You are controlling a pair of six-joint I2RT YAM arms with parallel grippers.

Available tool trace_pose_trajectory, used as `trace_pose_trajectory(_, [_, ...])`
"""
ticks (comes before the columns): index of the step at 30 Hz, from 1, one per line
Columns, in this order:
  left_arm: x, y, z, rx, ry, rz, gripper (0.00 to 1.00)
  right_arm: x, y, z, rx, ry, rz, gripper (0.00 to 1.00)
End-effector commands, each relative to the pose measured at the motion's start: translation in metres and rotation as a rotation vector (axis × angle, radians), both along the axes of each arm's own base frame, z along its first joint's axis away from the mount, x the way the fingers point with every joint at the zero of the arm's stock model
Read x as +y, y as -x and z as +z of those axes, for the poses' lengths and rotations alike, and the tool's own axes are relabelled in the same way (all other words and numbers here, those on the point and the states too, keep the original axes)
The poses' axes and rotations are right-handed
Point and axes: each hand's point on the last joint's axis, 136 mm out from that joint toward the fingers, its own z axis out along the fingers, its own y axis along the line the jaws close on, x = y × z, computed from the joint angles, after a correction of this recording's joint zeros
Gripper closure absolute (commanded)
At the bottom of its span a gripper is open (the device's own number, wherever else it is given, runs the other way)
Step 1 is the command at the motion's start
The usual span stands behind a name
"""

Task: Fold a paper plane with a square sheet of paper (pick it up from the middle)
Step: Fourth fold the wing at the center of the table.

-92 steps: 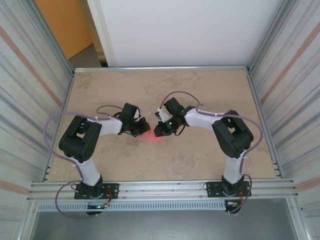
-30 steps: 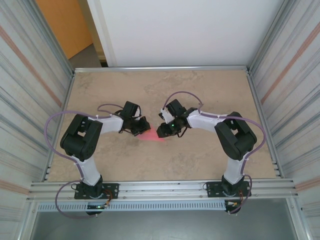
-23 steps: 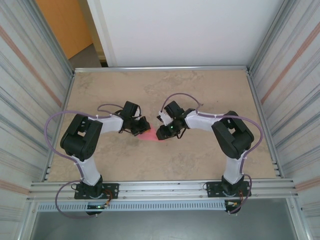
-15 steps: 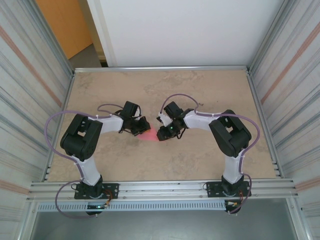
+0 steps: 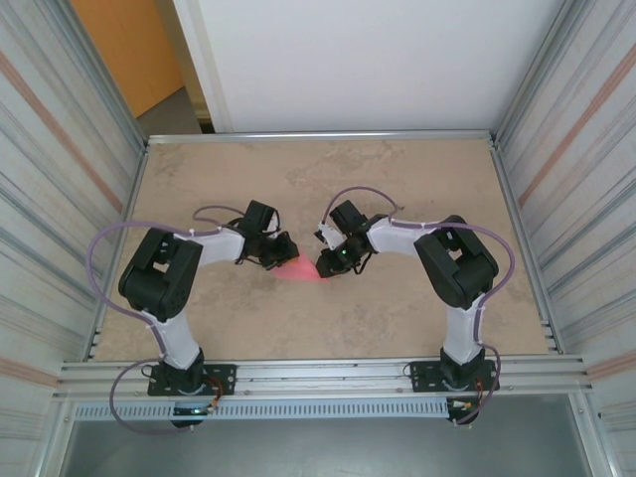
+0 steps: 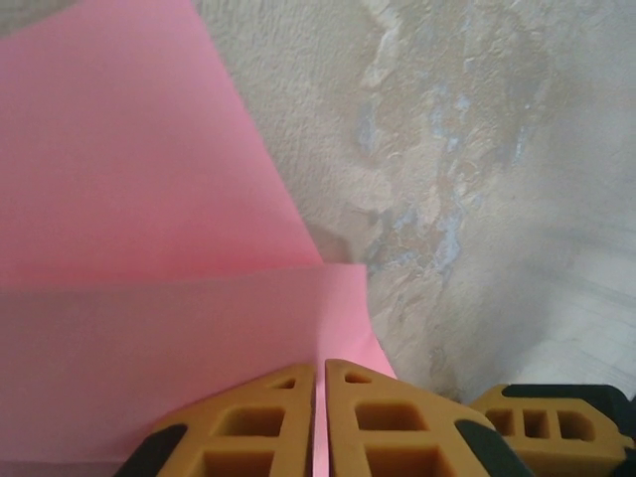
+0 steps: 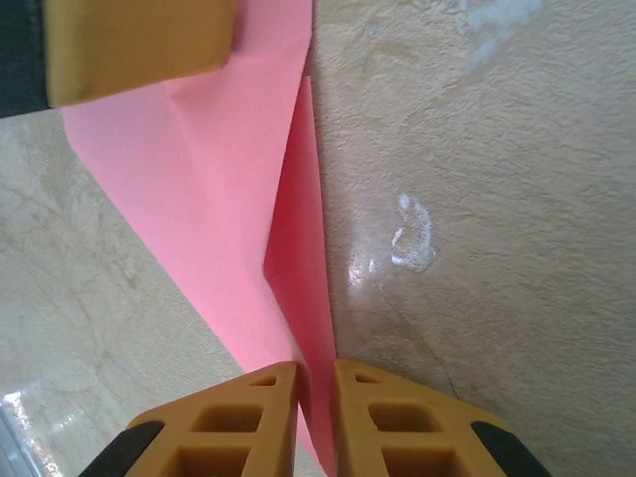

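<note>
The square sheet of paper point(image 5: 298, 271) is pink, creased and partly folded, and lies on the table between the two arms. My left gripper point(image 5: 285, 255) is at its left end. In the left wrist view the gripper point(image 6: 320, 373) is shut on an upright pink fold point(image 6: 149, 338), and flat paper stretches ahead. My right gripper point(image 5: 323, 266) is at the paper's right end. In the right wrist view the gripper point(image 7: 315, 376) is shut on a raised flap point(image 7: 298, 248) of the same sheet. The left gripper's orange finger point(image 7: 139, 40) shows at the far end.
The beige stone-patterned tabletop point(image 5: 397, 179) extends on all sides, fenced by metal rails point(image 5: 318, 134) and corrugated side walls. A tip of the other gripper's orange finger point(image 6: 556, 422) sits close at the lower right of the left wrist view.
My right gripper has slid slightly right and its jaws are still closed on the raised flap. The left arm and its grip have barely changed.
</note>
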Motion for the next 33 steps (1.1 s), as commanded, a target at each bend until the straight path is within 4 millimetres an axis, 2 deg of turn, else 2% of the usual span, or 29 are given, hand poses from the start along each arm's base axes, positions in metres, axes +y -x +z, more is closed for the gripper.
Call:
trace_pose_trajectory(1, [-0.003,-0.008,0.038,-0.092,0.055,-0.017,0.85,-0.008,0.012,-0.026,0.072,0.053,0.009,0.83])
trace_pose_trajectory(4, [-0.007,-0.006,0.048,-0.124,0.099,-0.01,0.84,-0.008,0.012,-0.028,0.089,0.05,0.005,0.84])
trace_pose_trajectory(8, [-0.012,0.004,0.05,-0.132,0.133,-0.015,0.84,-0.008,0.013,-0.029,0.107,0.045,0.002,0.84])
trace_pose_trajectory(12, [-0.027,0.017,0.041,-0.103,0.149,-0.034,0.86,-0.008,0.014,-0.03,0.121,0.045,0.001,0.84])
trace_pose_trajectory(19, [-0.042,0.022,0.024,-0.054,0.156,-0.017,0.89,-0.009,0.015,-0.034,0.15,0.056,-0.003,0.85])
trace_pose_trajectory(33, [-0.042,0.04,-0.003,0.018,0.109,0.016,0.92,-0.008,0.017,-0.037,0.192,0.068,-0.014,0.86])
